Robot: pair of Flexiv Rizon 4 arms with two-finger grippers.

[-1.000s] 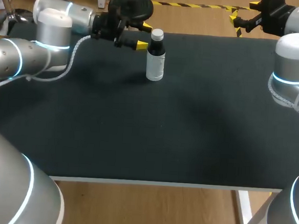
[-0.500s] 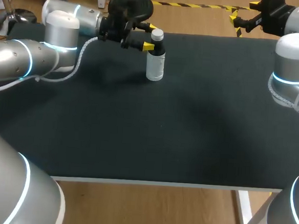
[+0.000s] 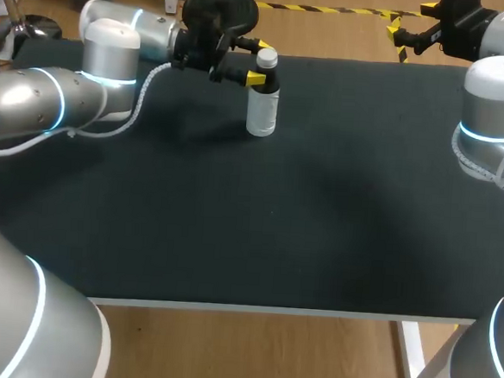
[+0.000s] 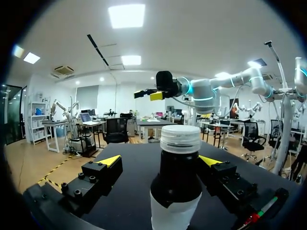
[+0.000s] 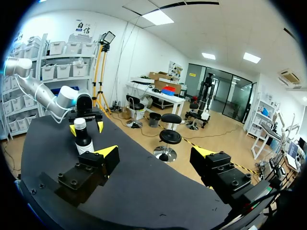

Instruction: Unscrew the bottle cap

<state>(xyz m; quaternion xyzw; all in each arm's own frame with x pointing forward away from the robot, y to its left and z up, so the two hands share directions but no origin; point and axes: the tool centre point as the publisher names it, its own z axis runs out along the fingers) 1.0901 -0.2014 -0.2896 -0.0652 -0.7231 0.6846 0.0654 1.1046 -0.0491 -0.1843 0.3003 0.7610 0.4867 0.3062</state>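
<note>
The black table (image 3: 320,211) is the biggest thing here. My left arm (image 3: 50,106) comes in along the far left side. My right arm (image 3: 496,102) is at the far right, well apart from the bottle.

The bottle (image 3: 262,103) stands on the far part of the table, a bit left of the middle. It is dark on top with a white label lower down.

The left gripper (image 3: 261,62) is spread, with one finger on each side of the bottle's top part. From its own wrist, one finger looks close to the bottle (image 4: 175,191) and the other is further off. I see no squeeze. The right gripper (image 5: 155,152) is spread wide too and has nothing in it.

The cap (image 4: 180,139) is white with little ridges, and it is on the bottle.

I think the step now is to grab the bottle. To do it well, the left gripper should first slide over so the bottle sits in the middle of its fingers. Then both fingers will touch together and will not push it over. The squeeze should be firm, because the cap has to turn while the bottle stays put.

The bottle stands straight. Its long line runs up and down, and the cap points up.
</note>
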